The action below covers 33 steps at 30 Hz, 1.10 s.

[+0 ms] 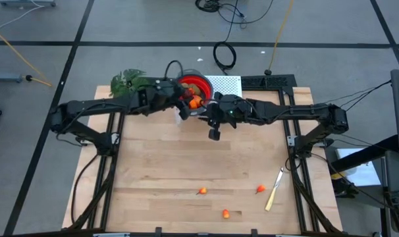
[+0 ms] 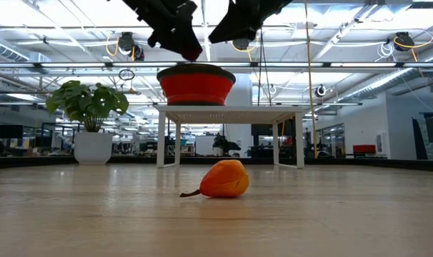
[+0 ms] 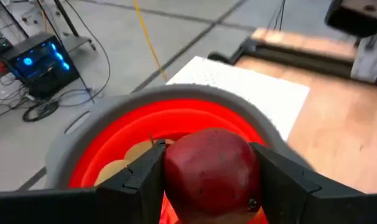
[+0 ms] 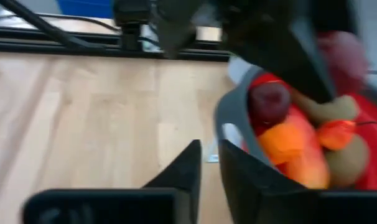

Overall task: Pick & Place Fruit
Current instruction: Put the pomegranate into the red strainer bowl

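Note:
A red bowl (image 1: 198, 83) with a grey rim stands on a white perforated stand (image 1: 227, 84) at the table's far edge. It holds several fruits: orange, dark red and olive-brown ones (image 4: 300, 140). My left gripper (image 3: 207, 168) hangs over the bowl, shut on a dark red round fruit (image 3: 210, 180). My right gripper (image 4: 210, 158) hovers just outside the bowl's rim (image 4: 229, 127), fingers nearly together with nothing between them. Three small orange-red fruits (image 1: 201, 191) (image 1: 260, 189) (image 1: 226, 212) lie on the near half of the table. My left gripper pinches the dark red fruit between its two fingers, one finger on each side (image 3: 173, 177). The fingers slant down from the table's left. The fruit is lifted clear, above the open bowl (image 3: 114, 143).
A pale-handled knife (image 1: 273, 189) lies near the right front fruit. A leafy green plant (image 1: 128, 80) stands at the far left corner. In the low view one orange fruit (image 2: 225, 178) lies on the bare wood in front of the stand (image 2: 231, 113).

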Available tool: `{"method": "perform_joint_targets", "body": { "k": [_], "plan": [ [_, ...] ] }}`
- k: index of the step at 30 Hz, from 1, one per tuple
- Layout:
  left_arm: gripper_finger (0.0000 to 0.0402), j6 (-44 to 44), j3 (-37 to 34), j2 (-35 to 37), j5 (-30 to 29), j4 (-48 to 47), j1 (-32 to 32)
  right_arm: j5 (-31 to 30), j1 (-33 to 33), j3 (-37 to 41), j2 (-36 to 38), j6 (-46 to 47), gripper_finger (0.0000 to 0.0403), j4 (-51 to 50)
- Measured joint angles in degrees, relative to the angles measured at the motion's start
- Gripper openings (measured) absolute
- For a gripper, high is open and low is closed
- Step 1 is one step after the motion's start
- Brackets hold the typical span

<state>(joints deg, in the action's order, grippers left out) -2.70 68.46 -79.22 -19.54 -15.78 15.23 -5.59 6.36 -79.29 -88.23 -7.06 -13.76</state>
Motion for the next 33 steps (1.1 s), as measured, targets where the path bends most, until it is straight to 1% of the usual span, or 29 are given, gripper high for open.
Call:
{"method": "perform_joint_targets", "body": {
  "k": [3,5,9,14,19,33],
  "plan": [
    [0.0202,2.09,3.33,-2.37,0.04,-3.83,1.09,3.84,0.38,0.0,0.0,1.06,0.0014,-0.61],
    [0.0202,2.83,4.64,-3.38,0.32,-5.94,1.99,5.81,0.56,0.0,0.02,1.92,0.0005,-1.79],
    [0.0202,3.98,6.66,-4.38,3.25,-8.94,4.18,8.49,0.7,0.0,0.01,3.53,0.0008,-3.86],
    [0.0202,3.74,6.83,-4.61,6.7,-10.7,6.41,8.72,0.69,0.0,0.02,3.55,0.0003,-5.13],
    [0.0202,0.91,6.85,-4.61,11.59,-10.72,7.64,8.71,0.69,0.0,0.02,3.51,0.0001,-5.01],
    [0.0202,1.49,6.87,-5.14,12.01,-11.25,7.96,8.85,0.66,0.0,0.02,3.91,0.0001,-4.98]
  ]
}}
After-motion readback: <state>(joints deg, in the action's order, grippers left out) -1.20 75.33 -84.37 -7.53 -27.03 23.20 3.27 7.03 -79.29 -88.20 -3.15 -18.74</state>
